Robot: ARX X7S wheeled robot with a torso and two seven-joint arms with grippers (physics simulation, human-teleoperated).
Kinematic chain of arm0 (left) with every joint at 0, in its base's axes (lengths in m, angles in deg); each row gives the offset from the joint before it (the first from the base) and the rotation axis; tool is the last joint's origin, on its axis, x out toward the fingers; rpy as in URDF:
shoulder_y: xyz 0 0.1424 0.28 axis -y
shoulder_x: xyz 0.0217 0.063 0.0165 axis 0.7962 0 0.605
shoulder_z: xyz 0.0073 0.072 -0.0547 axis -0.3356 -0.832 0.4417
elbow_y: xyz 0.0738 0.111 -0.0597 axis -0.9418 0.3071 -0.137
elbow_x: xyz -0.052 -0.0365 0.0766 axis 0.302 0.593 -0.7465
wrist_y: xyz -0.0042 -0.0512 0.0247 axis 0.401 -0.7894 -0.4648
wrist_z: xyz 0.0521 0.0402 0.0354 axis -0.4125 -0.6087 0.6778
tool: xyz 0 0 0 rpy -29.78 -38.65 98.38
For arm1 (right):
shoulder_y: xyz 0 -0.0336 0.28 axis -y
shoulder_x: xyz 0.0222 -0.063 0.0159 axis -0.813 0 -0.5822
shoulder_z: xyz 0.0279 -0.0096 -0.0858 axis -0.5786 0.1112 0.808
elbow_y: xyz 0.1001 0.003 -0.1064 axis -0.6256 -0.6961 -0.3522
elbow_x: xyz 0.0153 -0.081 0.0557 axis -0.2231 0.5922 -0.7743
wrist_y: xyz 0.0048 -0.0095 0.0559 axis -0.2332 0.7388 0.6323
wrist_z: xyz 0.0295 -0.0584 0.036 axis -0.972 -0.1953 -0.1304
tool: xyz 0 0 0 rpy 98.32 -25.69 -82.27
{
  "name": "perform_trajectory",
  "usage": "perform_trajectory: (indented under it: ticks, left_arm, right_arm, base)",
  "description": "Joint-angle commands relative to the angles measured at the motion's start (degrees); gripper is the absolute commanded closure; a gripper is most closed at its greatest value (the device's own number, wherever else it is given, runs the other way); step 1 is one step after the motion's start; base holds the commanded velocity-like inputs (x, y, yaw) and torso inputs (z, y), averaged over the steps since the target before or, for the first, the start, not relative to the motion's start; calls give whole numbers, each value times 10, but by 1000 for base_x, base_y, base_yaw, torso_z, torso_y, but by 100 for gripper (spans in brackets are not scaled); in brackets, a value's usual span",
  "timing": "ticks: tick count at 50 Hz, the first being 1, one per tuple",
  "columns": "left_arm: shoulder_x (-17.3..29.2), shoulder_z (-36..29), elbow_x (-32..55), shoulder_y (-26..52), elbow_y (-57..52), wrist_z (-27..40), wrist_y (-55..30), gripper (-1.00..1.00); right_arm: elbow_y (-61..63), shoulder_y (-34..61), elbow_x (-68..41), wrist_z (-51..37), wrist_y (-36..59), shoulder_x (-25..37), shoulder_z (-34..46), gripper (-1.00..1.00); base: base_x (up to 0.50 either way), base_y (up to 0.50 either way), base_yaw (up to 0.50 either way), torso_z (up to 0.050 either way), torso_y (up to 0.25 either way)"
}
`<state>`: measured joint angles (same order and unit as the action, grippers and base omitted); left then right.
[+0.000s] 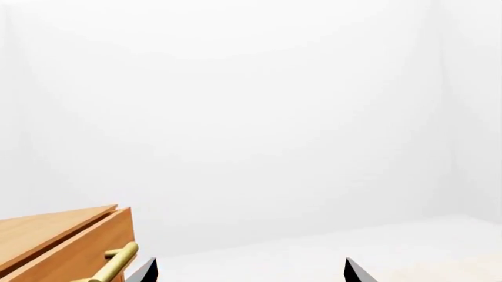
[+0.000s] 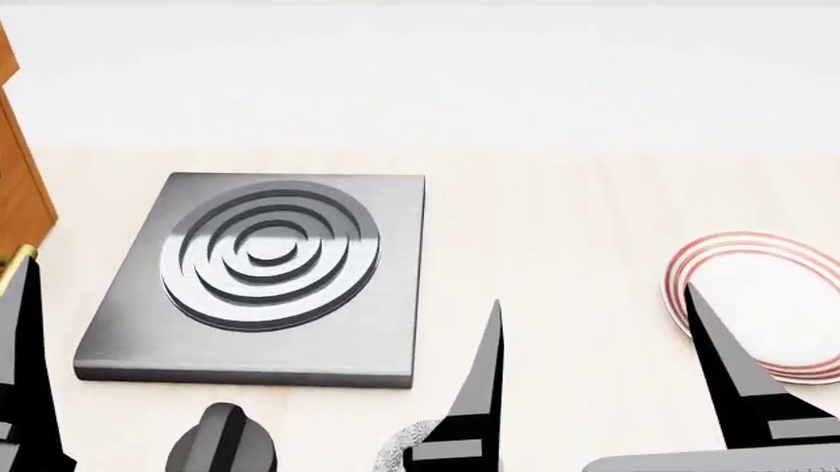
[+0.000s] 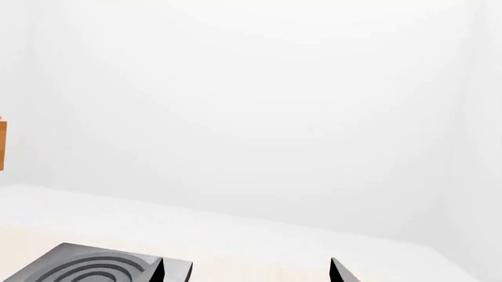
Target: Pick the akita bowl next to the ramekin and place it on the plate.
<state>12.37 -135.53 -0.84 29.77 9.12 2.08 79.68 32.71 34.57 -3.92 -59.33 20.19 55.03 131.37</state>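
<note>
Two sets of fingers frame my head view: my right gripper [image 2: 597,369] spread wide and empty, raised above the counter [image 2: 565,226] in readiness, I judge, with the plate [image 2: 774,295] just beyond its outer finger. My left gripper [image 1: 247,271] also shows parted tips holding nothing. A speckled rim at the bottom edge, behind my right inner finger, may be an akita bowl [image 2: 400,444]; too little shows to be sure. No ramekin appears anywhere. Further left sits the burner plate [image 2: 270,275].
</note>
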Motion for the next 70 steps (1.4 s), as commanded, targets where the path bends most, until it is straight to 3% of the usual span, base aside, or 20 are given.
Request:
perform_trajectory:
  ticks: [1, 70]
  left_arm:
    - [0, -3, -2, -1, 2, -1, 2, -100]
    - [-3, -18, -4, 4, 6, -9, 6, -100]
  right_arm:
    - [-1, -1, 1, 1, -1, -1, 0, -100]
    - [-4, -7, -2, -6, 12, -6, -1, -100]
  base:
    - [156, 0, 0, 0, 0]
    - [20, 0, 0, 0, -13]
